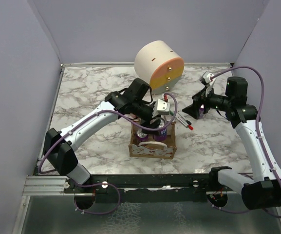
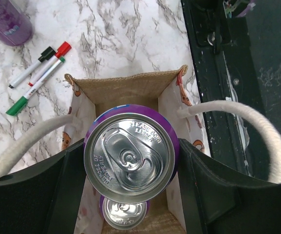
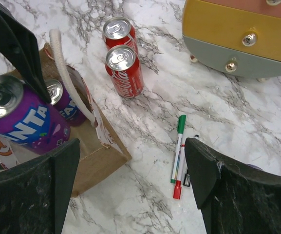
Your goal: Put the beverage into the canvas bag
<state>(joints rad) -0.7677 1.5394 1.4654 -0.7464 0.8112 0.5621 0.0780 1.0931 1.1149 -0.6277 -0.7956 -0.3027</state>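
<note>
While the left gripper [image 2: 130,161] is clamping its black fingers [image 2: 57,185] on either side of a purple aluminium Fanta can [image 2: 130,151], that can is hanging over the open mouth of the small tan canvas bag [image 2: 125,87] with white rope handles [image 2: 257,126]. A second purple can [image 2: 124,212] is standing inside the bag. The right gripper [image 3: 130,161] is hovering off to the right, jaws spread wide with nothing between them. Two red cola cans [image 3: 124,70] are standing and coloured markers [image 3: 179,146] are lying on the marble table [image 3: 145,112] beside the bag.
</note>
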